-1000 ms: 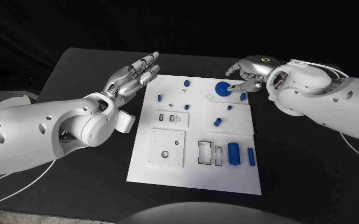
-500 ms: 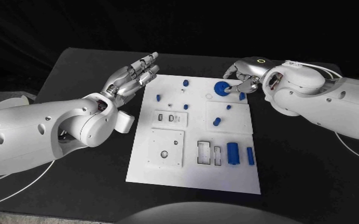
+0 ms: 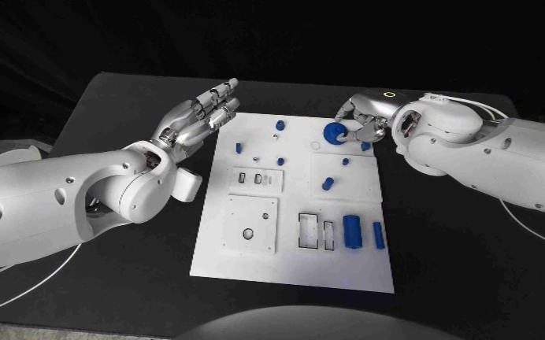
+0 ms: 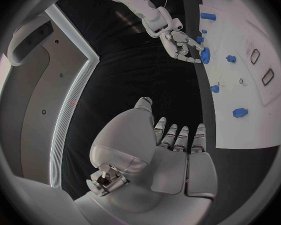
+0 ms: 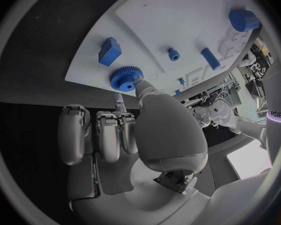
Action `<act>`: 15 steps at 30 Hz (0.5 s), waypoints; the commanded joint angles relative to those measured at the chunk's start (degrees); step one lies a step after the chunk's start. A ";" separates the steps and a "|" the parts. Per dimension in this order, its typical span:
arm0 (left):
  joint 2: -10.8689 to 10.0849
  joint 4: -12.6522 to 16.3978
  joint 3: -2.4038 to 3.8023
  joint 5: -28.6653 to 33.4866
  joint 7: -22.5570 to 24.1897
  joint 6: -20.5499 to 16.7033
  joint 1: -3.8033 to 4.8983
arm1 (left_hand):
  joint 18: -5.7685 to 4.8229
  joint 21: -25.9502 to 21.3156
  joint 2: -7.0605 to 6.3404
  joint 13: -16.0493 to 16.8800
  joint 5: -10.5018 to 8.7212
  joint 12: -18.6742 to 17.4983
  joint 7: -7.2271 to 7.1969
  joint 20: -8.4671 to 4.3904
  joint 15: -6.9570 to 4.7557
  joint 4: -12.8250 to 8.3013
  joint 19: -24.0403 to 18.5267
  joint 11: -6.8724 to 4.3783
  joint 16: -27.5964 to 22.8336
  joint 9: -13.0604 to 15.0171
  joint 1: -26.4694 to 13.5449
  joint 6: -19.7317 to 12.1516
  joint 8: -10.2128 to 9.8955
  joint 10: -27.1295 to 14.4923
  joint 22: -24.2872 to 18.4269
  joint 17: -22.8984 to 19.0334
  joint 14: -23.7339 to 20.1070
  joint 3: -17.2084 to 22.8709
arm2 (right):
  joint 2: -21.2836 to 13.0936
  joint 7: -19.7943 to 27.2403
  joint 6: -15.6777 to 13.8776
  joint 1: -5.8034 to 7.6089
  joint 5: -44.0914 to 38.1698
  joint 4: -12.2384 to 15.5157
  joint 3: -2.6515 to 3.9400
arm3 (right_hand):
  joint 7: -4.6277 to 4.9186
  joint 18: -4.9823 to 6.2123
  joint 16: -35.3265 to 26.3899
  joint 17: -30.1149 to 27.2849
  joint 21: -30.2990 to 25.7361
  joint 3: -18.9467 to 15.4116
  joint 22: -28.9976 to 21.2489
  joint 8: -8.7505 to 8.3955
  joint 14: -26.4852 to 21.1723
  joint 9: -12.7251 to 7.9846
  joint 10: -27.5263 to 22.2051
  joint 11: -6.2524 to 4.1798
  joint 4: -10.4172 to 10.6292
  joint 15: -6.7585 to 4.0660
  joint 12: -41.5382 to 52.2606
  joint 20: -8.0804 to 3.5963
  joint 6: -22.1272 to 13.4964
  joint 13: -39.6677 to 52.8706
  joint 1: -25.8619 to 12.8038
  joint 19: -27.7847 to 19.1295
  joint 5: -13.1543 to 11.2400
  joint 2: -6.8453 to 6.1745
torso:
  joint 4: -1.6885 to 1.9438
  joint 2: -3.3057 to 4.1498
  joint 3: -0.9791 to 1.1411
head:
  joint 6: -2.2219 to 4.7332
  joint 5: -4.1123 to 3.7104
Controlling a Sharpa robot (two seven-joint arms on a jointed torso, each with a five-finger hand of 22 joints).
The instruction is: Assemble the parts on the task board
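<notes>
Reaching for the gear (image 3: 335,134) looks to be the step in hand: the right hand (image 3: 365,117) sits at the far right corner of the board (image 3: 293,261), its fingers (image 5: 138,87) curled down over this blue toothed disc. In the right wrist view one fingertip touches the gear's rim, while the others lie side by side just off the board's edge. Whether the disc is truly pinched or only touched I cannot tell; it seems to lie flat on the white surface, not lifted.

The next move, as I judge it, calls for closing a second fingertip on the opposite rim so the gear can be picked up cleanly, then carrying it to whichever post or seat suits it. That seat is not clear from these pictures.

The left hand (image 3: 201,120) hovers over the tabletop (image 3: 125,112) just left of the board's far left corner, its fingers straight and lying close together, holding nothing.

Other blue parts lie scattered over the board: a small peg (image 3: 279,125) at the far edge, a block (image 3: 327,184) mid-right, and a cylinder (image 3: 352,230) nearer on the right.
</notes>
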 commanded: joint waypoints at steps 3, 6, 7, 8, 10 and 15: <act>0.07 0.05 0.03 -0.07 1.29 1.39 -0.01 | 0.59 0.38 -0.12 0.10 0.38 0.33 -0.24 0.28 0.41 0.04 0.24 0.14 0.00 0.04 0.67 0.31 0.20 0.07 0.06 0.05 -0.12 0.34 | 0.71 -0.01 0.48 -0.68 -0.36 -0.70 0.01 | 0.05 -0.55 0.19 15.09 -0.15 0.25 7.93 0.85 5.88 0.46 6.01 0.16 -0.46 -0.09 0.21 -0.04 0.98 15.08 0.70 0.35 0.61 0.12 | 0.08 0.03 0.06 | -0.04 0.23; 0.02 0.05 0.03 -0.07 1.31 1.40 -0.01 | 0.59 0.38 -0.12 0.10 0.38 0.33 -0.24 0.28 0.41 0.04 0.24 0.14 0.00 0.04 0.67 0.31 0.20 0.07 0.06 0.05 -0.12 0.34 | 1.09 0.26 0.33 -1.03 -0.35 -1.13 0.01 | 0.09 -0.55 0.19 15.09 -0.18 0.32 7.99 1.54 5.88 1.13 6.01 0.19 -0.87 -0.07 0.21 -0.03 1.59 15.08 0.84 0.36 2.17 0.30 | 0.05 0.02 0.07 | -0.13 0.31; 0.01 0.05 0.03 -0.07 1.30 1.40 -0.01 | 0.59 0.38 -0.12 0.10 0.38 0.33 -0.24 0.28 0.41 0.04 0.24 0.14 0.00 0.04 0.67 0.31 0.20 0.07 0.06 0.05 -0.12 0.34 | 1.14 0.30 0.30 -1.07 -0.35 -1.18 0.01 | 0.09 -0.55 0.19 15.09 -0.18 0.33 7.99 1.61 5.88 1.19 6.01 0.19 -0.91 -0.07 0.21 -0.03 1.64 15.08 0.86 0.36 2.36 0.32 | 0.06 0.02 0.08 | -0.15 0.31; -0.01 0.05 0.03 -0.07 1.30 1.40 -0.01 | 0.59 0.38 -0.12 0.10 0.38 0.33 -0.24 0.28 0.41 0.04 0.24 0.14 0.00 0.04 0.67 0.31 0.20 0.07 0.06 0.05 -0.12 0.34 | 1.24 0.42 0.24 -1.16 -0.35 -1.31 0.01 | 0.08 -0.53 0.19 15.09 -0.24 0.40 7.99 1.90 5.88 1.49 6.01 0.19 -1.14 -0.07 0.21 -0.03 1.84 15.08 0.96 0.33 3.36 0.41 | 0.04 0.03 0.07 | -0.16 0.33; -0.05 0.05 0.03 -0.07 1.28 1.39 -0.01 | 0.59 0.38 -0.12 0.10 0.38 0.33 -0.24 0.28 0.41 0.04 0.24 0.14 0.00 0.04 0.67 0.31 0.20 0.07 0.06 0.05 -0.12 0.34 | 1.40 0.64 0.11 -1.29 -0.35 -1.49 0.01 | 0.04 -0.50 0.19 15.09 -0.39 0.65 7.97 2.64 5.88 2.20 6.01 0.14 -1.74 -0.09 0.21 -0.05 2.31 15.08 1.24 0.27 5.85 0.67 | 0.01 0.04 0.06 | -0.21 0.36; 0.00 0.00 0.03 -0.07 1.13 1.41 -0.01 | 0.59 0.38 -0.12 0.10 0.38 0.33 -0.24 0.28 0.41 0.04 0.24 0.14 0.00 0.04 0.67 0.31 0.20 0.07 0.06 0.05 -0.12 0.34 | 1.58 1.73 -1.34 -1.53 -0.29 -1.76 0.01 | -1.14 -0.36 0.19 15.09 -0.82 1.83 7.91 5.99 5.88 5.10 6.01 -0.78 -3.93 -0.68 0.21 -0.58 5.12 15.08 2.48 0.07 14.27 1.39 | -0.03 0.04 0.04 | -0.27 0.41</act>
